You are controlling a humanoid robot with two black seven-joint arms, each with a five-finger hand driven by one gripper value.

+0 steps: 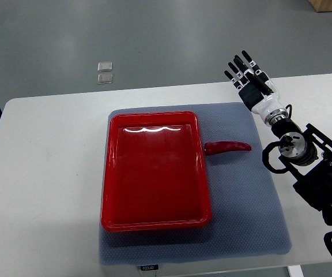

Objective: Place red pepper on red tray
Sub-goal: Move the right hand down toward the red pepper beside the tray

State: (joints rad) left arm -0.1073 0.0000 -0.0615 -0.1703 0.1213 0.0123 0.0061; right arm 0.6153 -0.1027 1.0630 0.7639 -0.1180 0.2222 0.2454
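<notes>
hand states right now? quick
Right hand: open, fingers extended, holding nothing, raised past the mat's far right corner; the red pepper lies on the mat beside the red tray.
Left hand: not in view.

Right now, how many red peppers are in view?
1. The red pepper lies on the grey mat, just right of the red tray, touching its rim. None appear hidden.

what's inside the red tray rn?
Nothing visible inside the red tray: only its bare red floor with light glare near the far rim. The red pepper lies outside on the grey mat, against the tray's right edge. The mat under the tray is hidden.
</notes>
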